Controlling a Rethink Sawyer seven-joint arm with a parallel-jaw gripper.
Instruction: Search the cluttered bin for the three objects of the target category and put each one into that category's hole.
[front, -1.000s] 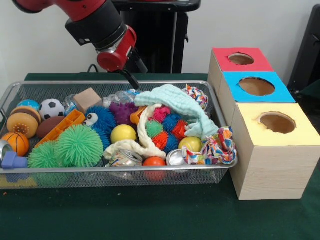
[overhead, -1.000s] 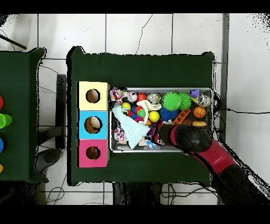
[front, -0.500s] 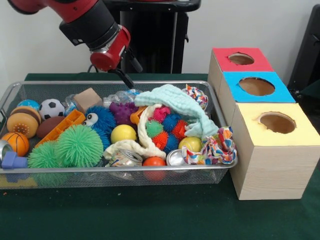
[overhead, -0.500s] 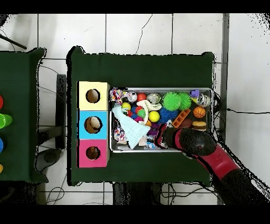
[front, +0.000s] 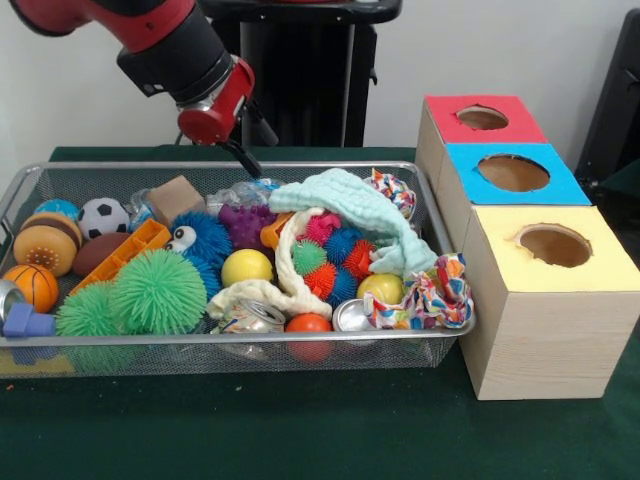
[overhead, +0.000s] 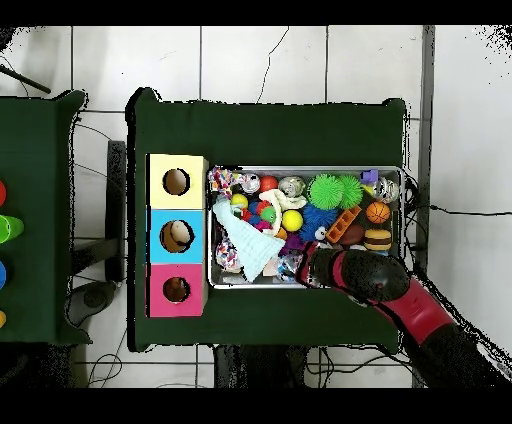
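Note:
A wire mesh bin (front: 455, 325) holds a heap of toys: a yellow ball (front: 247, 267), green spiky balls (front: 158, 291), a blue furry toy (front: 205, 238), a small soccer ball (front: 103, 216), a mini basketball (front: 32, 286), a pale green cloth (front: 355, 210) and a knotted rope (front: 285, 285). Beside the bin stand three boxes with round holes: red (front: 481, 118), blue (front: 513, 173) and yellow (front: 554, 245). My gripper (front: 243, 160) hangs above the bin's far rim, over the crumpled plastic and the wooden block (front: 176, 197), touching nothing. From overhead the gripper (overhead: 305, 268) is at the bin's (overhead: 403, 205) lower edge.
The overhead view shows a pale object inside the blue box's hole (overhead: 176, 236). Metal cans (front: 352, 314) and an orange ball (front: 308, 324) lie at the bin's near wall. A colourful rag (front: 432, 295) drapes over the bin corner closest to the yellow box.
The arm has swung left and slightly down in the front view, away from the boxes. Nothing in the bin has moved.

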